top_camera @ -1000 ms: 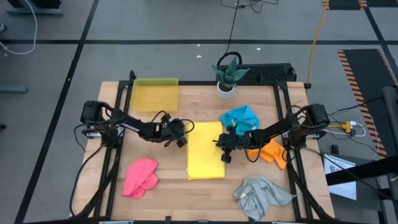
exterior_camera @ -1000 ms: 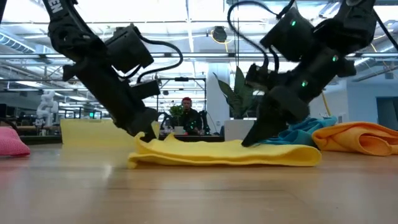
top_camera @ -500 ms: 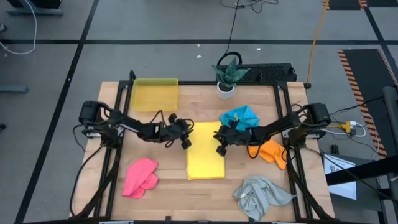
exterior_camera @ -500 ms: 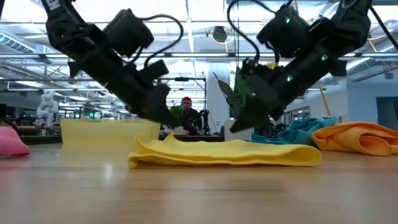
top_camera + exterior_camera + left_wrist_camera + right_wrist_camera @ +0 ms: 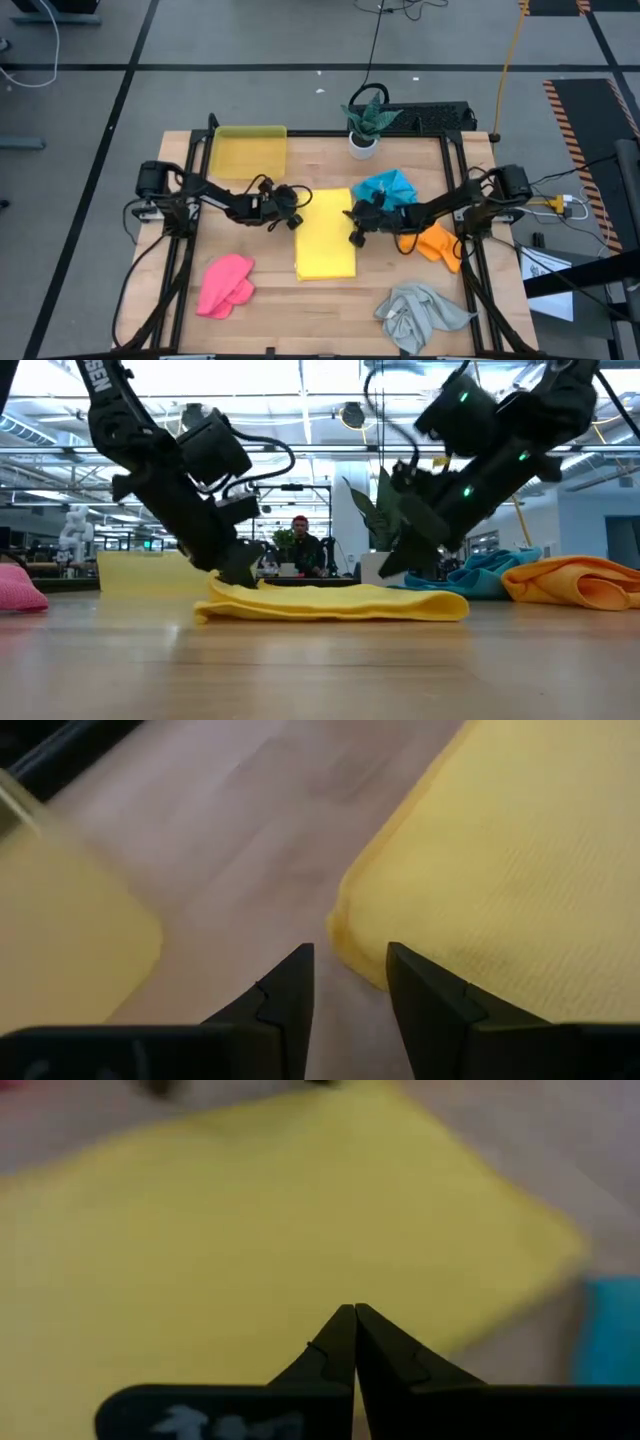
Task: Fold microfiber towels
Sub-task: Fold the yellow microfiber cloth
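The yellow towel (image 5: 327, 240) lies folded flat mid-table; it also shows in the low view (image 5: 330, 603). My left gripper (image 5: 293, 214) is low at the towel's left far corner (image 5: 345, 935) and slightly open, with the corner just beyond its fingertips (image 5: 350, 960). My right gripper (image 5: 355, 230) is shut and hovers over the towel's right edge (image 5: 348, 1312). The pink towel (image 5: 225, 285), blue towel (image 5: 388, 187), orange towel (image 5: 440, 243) and grey towel (image 5: 420, 312) lie crumpled around it. My left gripper slants down from the table's left at the yellow towel's left far corner (image 5: 340, 925). One fingertip (image 5: 410, 970) overlaps the towel's edge. I cannot tell whether it touches. My right gripper's shut fingertips (image 5: 348, 1320) slant down over the towel near its right edge. I cannot tell whether they touch it.
A translucent yellow tray (image 5: 249, 150) stands at the far left. A potted plant (image 5: 365, 125) stands at the far middle. A person sits in the room behind the table (image 5: 300, 545). Bare wood lies along the near edge between the pink and grey towels.
Both grippers rose off the yellow towel. My left gripper then came back down at its left far corner, and my right gripper moved a little toward the far edge. The folded towel has slid a little toward the table's left and far edges, staying flat.
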### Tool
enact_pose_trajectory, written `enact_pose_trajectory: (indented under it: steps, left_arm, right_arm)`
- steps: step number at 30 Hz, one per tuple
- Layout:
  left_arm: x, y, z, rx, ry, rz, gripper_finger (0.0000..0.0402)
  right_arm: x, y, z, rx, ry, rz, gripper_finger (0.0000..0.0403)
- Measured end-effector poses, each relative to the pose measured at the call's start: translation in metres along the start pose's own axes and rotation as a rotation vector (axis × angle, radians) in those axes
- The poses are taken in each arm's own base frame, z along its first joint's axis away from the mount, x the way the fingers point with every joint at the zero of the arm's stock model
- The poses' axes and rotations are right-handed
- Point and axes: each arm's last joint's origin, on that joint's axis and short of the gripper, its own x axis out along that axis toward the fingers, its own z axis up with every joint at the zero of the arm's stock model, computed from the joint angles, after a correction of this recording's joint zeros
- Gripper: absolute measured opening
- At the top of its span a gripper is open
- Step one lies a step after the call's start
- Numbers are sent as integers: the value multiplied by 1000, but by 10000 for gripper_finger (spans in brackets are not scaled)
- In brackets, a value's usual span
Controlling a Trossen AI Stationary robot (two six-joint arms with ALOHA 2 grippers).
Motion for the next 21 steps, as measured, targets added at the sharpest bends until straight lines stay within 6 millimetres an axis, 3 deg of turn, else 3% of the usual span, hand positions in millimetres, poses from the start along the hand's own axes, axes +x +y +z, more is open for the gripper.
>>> enact_pose_trajectory:
  steps: [5,10,14,21]
  left_arm:
    - [-21,-6,18,-29,-91,-91,131]
    - [-19,-14,22,3,-151,-171,131]
    - [-5,-12,11,29,-85,-164,131]
    - [3,-6,4,50,-20,-133,131]
  right_arm:
    - [-14,39,-8,-52,-28,261,0]
    - [-30,64,-23,-113,-11,351,0]
    - [-34,73,-31,-126,6,380,0]
    - [-20,73,-53,-113,115,354,0]
